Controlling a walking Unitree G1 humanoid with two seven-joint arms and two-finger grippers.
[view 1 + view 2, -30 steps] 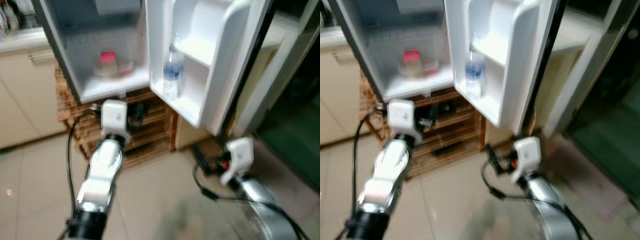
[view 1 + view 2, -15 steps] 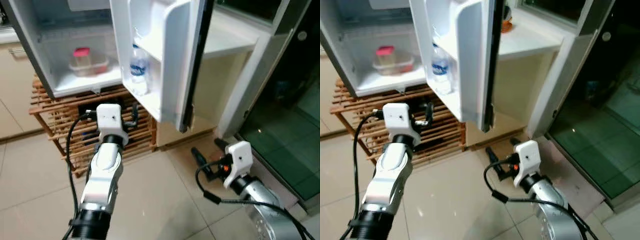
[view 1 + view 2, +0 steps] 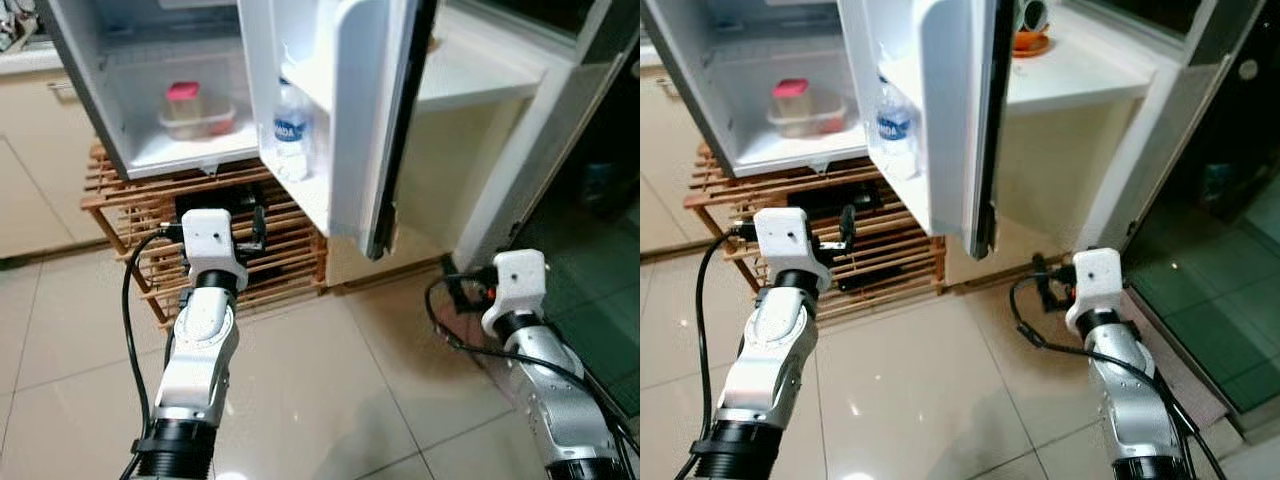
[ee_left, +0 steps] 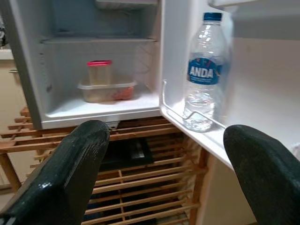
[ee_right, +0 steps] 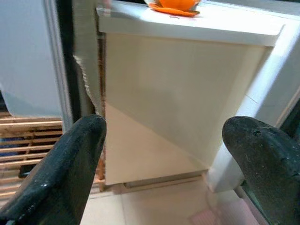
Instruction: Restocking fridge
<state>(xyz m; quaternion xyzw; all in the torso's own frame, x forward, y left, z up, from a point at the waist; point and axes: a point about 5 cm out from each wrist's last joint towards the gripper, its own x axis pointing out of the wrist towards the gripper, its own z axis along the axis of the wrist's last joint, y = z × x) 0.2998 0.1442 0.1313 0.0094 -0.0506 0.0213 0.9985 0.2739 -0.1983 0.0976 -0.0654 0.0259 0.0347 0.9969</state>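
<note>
Open fridge (image 3: 150, 110), door (image 3: 350, 120) swung wide
Left gripper (image 4: 164, 187) and right gripper (image 5: 164, 168) both spread, empty, well above the tile floor (image 3: 330, 400) (water bottle (image 4: 202, 70) on door shelf).

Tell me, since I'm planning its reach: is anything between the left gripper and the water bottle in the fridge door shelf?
Yes, a low rail. The left gripper is open, empty and aimed at the open fridge; the water bottle stands upright in the door shelf beyond the fingers, behind only the shelf's low rail.
</note>
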